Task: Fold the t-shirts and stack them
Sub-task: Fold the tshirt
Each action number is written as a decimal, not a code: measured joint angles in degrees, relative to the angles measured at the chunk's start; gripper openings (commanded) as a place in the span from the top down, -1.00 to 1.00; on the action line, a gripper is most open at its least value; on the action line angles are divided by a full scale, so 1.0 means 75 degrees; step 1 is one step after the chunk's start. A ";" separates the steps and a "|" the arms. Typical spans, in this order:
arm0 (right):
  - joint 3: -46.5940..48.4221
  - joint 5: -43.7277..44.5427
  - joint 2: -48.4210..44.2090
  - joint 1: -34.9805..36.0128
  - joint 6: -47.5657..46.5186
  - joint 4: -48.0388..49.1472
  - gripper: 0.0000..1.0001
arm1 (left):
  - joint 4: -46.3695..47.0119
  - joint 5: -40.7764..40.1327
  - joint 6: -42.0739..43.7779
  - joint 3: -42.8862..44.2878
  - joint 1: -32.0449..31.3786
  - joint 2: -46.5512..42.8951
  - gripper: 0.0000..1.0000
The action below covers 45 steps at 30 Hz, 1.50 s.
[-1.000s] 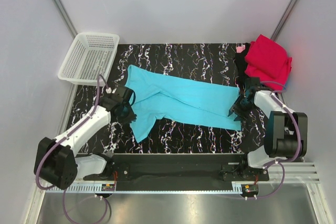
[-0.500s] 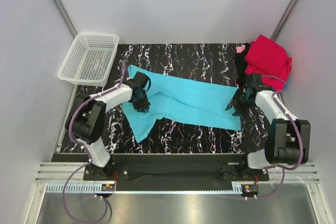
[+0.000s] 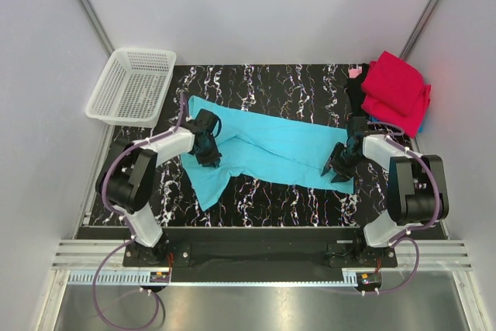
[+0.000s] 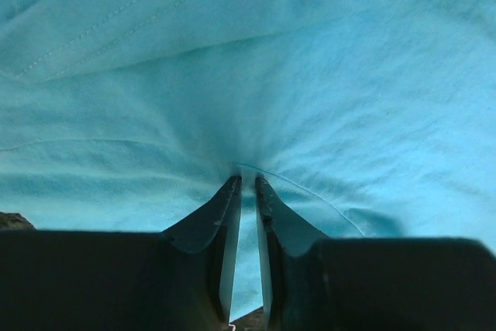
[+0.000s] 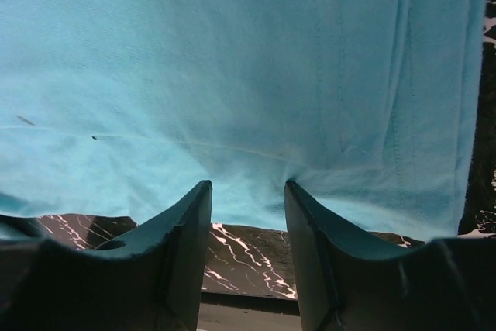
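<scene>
**Top external view.** Plain turquoise-blue cloth t-shirt (image 3: 271, 149) lies spread flat across the middle of the black table with white marble veining (image 3: 263, 83). Its long axis runs left to right, and one flap reaches toward the near edge on the left.

The left gripper (image 3: 208, 145) sits on the shirt's left part, over the cloth. The right gripper (image 3: 339, 167) is at the shirt's right near edge.

At the far right corner there is a folded crimson red cloth shirt (image 3: 395, 89) on a heap. Some black cloth (image 3: 356, 94) shows beneath it and a pink scrap (image 3: 355, 72) at the far edge. The heap is apart from the turquoise shirt.

A white plastic mesh basket (image 3: 130, 85) stands at the far left corner and overhangs the table edge.

**Left wrist view.** The dark fingers (image 4: 221, 222) are drawn nearly together, with a small gap between them and the turquoise cloth beneath. Creases fan outward from the tips, but this gripper is slightly open over the shirt. Cloth fills almost the whole view, with stitched seams at the upper left.

**Right wrist view.** The fingers (image 5: 190, 222) stand clearly apart with nothing clamped between them. Their tips are at the shirt's hem edge. Bare marbled table shows in the gap, and the cloth puckers a little at the right-hand tip. This gripper is released. A double-stitched hem runs down the right side of the view.
</scene>
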 measured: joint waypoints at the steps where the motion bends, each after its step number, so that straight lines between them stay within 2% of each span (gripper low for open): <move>1: 0.0000 0.0009 0.0009 0.0015 0.0041 0.0006 -0.01 | 0.0119 0.0009 -0.0035 -0.0137 0.0003 -0.0087 0.59; 11: 0.0108 0.0125 0.0096 0.0058 0.0254 -0.0117 0.01 | 0.1070 0.0052 -0.0551 -0.1594 -0.0003 -0.1198 0.58; 20: 0.0277 0.1043 0.0111 0.0131 0.0455 -0.0877 0.02 | 0.0813 0.0108 -0.1035 -0.2180 -0.0035 -0.1839 0.58; 26: 0.0443 0.2063 0.0256 0.0134 0.0612 -0.1492 0.03 | 0.0586 0.0096 -0.1472 -0.2465 -0.0090 -0.2154 0.65; 29: 0.0478 0.2308 0.0271 0.0146 0.0676 -0.1617 0.05 | 0.0495 0.0085 -0.1652 -0.2468 -0.0175 -0.2162 0.75; 33: 0.0475 0.2518 0.0125 0.0146 0.0764 -0.1737 0.05 | 0.0353 0.0087 -0.1798 -0.2480 -0.0271 -0.2212 0.79; 36: 0.0475 0.2646 -0.0210 0.0146 0.0784 -0.1874 0.05 | -0.0050 0.0015 -0.1821 -0.2489 -0.0385 -0.2372 0.78; 39: 0.0592 0.2693 -0.0641 0.0146 0.0781 -0.2057 0.04 | -0.0950 -0.0192 -0.1816 -0.2498 -0.0460 -0.2707 0.72; 45: 0.0717 0.2690 -0.0839 0.0146 0.0766 -0.2104 0.03 | -0.2247 -0.0918 -0.1816 -0.2159 -0.0460 -0.3608 0.59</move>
